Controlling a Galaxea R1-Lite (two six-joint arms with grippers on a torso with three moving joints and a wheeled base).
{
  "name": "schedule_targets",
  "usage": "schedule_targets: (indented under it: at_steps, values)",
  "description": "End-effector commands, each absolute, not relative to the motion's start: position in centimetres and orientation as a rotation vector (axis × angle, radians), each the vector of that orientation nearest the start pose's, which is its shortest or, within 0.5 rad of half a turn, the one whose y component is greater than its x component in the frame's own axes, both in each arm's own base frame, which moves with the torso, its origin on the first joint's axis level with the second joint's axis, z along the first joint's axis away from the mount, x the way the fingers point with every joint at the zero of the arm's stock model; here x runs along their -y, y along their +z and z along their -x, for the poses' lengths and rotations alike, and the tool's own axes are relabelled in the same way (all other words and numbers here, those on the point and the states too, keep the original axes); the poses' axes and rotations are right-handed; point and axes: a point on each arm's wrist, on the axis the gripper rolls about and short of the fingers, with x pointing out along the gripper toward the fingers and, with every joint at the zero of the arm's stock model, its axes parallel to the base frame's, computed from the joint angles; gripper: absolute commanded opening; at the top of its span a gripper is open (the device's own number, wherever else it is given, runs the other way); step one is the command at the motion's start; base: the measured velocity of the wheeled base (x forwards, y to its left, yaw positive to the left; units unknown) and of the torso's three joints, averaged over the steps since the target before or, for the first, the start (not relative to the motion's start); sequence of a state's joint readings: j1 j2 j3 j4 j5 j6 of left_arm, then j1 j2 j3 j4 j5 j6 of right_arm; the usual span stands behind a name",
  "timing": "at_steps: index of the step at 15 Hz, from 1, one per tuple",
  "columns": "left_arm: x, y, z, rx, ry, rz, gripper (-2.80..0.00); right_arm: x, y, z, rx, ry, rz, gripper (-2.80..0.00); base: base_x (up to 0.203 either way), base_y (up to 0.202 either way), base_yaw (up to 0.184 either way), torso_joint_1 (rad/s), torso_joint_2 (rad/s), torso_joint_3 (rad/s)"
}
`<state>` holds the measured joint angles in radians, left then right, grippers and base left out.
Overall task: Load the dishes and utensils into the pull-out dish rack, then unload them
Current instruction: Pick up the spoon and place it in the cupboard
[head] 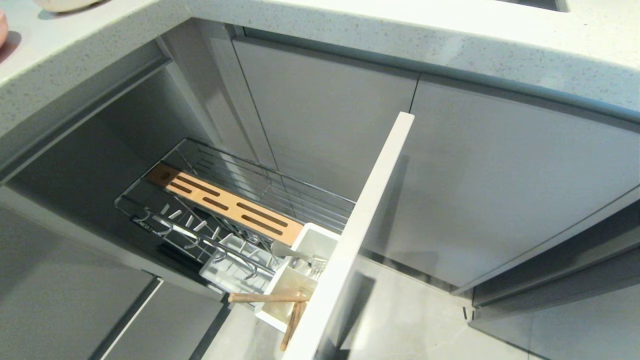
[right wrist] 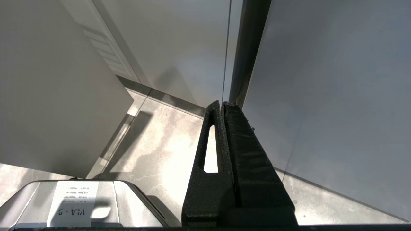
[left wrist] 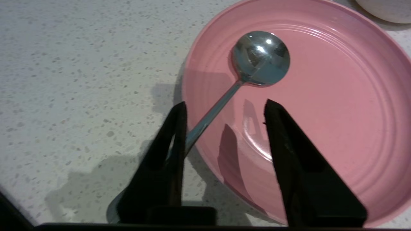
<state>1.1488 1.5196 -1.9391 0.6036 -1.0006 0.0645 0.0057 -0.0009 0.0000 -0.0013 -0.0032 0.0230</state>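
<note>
Two tools, one at work. Furthest left, above the speckled table [left wrist: 64, 64], the left tool [left wrist: 224, 106] hangs with its fingers apart over the near rim of the pink plate [left wrist: 337, 112]. The metal spoon [left wrist: 260, 57] lies with its bowl on the plate and its handle running out over the rim, passing beneath one finger [left wrist: 173, 144]. I judge this the risk: if the tool pulls away crookedly, that finger could drag the handle, flipping the spoon off the plate or skidding the plate along the table. A white bowl [left wrist: 385, 9] sits just beyond the plate's far rim and could be knocked.

Further right, the pull-out dish rack [head: 225, 200] stands drawn out, its white caddy [head: 300, 280] holding the chopsticks [head: 270, 298], which lean over its edge; a bump to the front panel [head: 360, 225] might tip them out.

Rightmost, the right tool [right wrist: 221, 106] hangs parked near the floor, fingers pressed together on nothing.
</note>
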Motion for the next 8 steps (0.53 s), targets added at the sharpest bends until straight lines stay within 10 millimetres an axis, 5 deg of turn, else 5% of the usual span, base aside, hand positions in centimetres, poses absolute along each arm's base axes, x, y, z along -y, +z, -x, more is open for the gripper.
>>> schedule_targets:
  at_steps: [1, 8]
  values:
    - [-17.46, 42.32, -10.33, -0.092, 0.114, 0.097, 0.00, 0.02, 7.52, 2.27, 0.000, 0.003, -0.023, -2.80, 0.000, 0.000, 0.000, 0.000, 0.00, 0.000]
    - [-17.09, 41.94, -11.20, -0.113, 0.066, 0.107, 0.00, 0.02, 7.52, 2.27, 0.000, 0.003, -0.023, -2.80, 0.000, 0.000, 0.000, 0.000, 0.00, 0.000]
